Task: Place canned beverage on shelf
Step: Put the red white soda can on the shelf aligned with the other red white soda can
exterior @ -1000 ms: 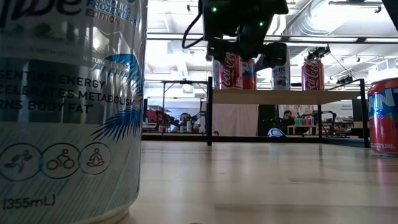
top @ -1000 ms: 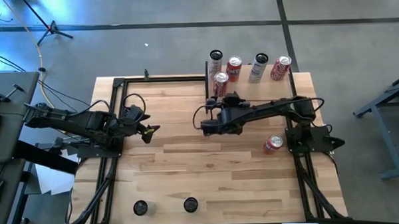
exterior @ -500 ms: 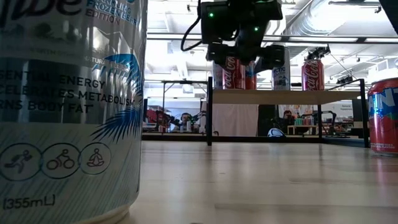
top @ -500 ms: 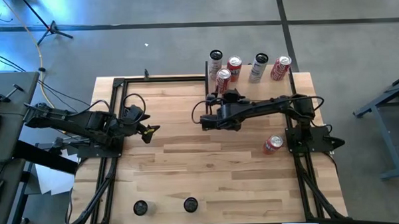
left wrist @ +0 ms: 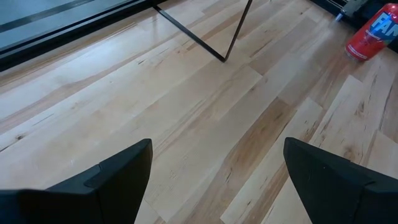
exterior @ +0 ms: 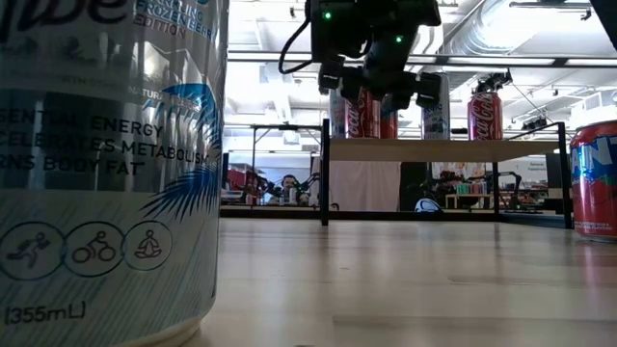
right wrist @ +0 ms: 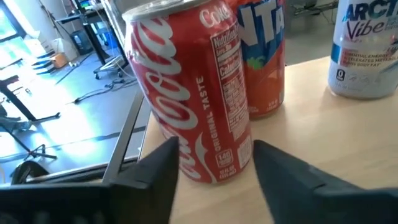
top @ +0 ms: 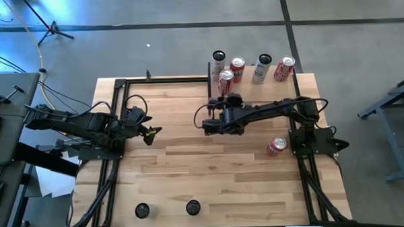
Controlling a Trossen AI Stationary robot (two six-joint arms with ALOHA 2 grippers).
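The canned beverage [right wrist: 199, 106] stands upright on the shelf [right wrist: 298, 124] at its left end, long axis vertical. You can read "Coca-Cola" and "ORIGINAL TASTE" in white script running up its red side, beside a nutrition panel.

On the left, your left pincer [top: 152, 133] hovers over bare tabletop [top: 177, 168] with its fingers spread, holding nothing. Toward the middle, your right pincer [top: 224, 100] sits just in front of the canned beverage, fingers drawn in and gripping nothing.

Further right on the shelf, an orange can [right wrist: 264, 56] shows "NTA", then a pale can [right wrist: 367, 50] reads "ARCTIC Vibe". Far right, a red can [top: 276, 146] stands upright on the tabletop.
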